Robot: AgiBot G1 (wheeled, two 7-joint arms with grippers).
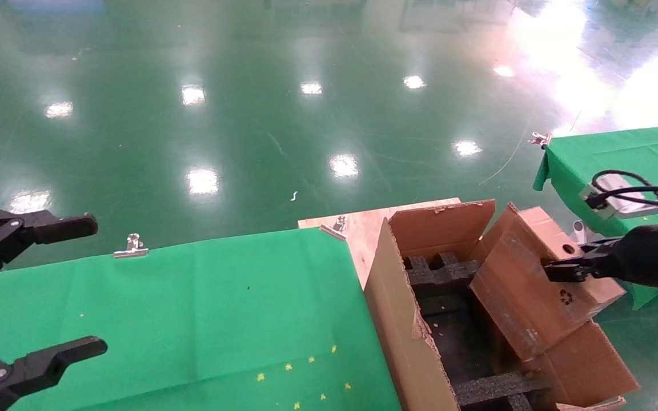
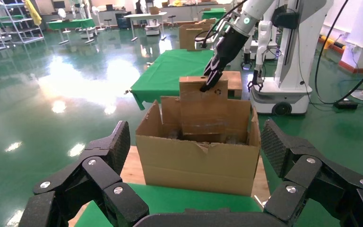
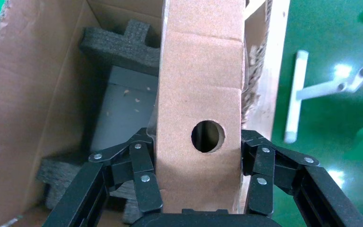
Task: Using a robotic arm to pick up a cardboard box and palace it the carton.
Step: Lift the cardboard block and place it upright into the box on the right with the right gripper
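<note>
Cardboard box (image 1: 540, 285) clamped in my right gripper (image 1: 560, 269), tilted, lower end down inside the carton (image 1: 403, 319) at 4 o'clock in the head view. Right wrist view: my fingers (image 3: 142, 175) pinch both broad faces, round hole on the narrow face between them, black foam inserts (image 3: 123, 42) below. Head view adds the recycling mark. Left wrist view shows the robotic arm (image 2: 231, 38) reaching down from above. My left gripper (image 1: 26, 297) hangs wide open at 8 o'clock over the green table (image 1: 192, 319).
</note>
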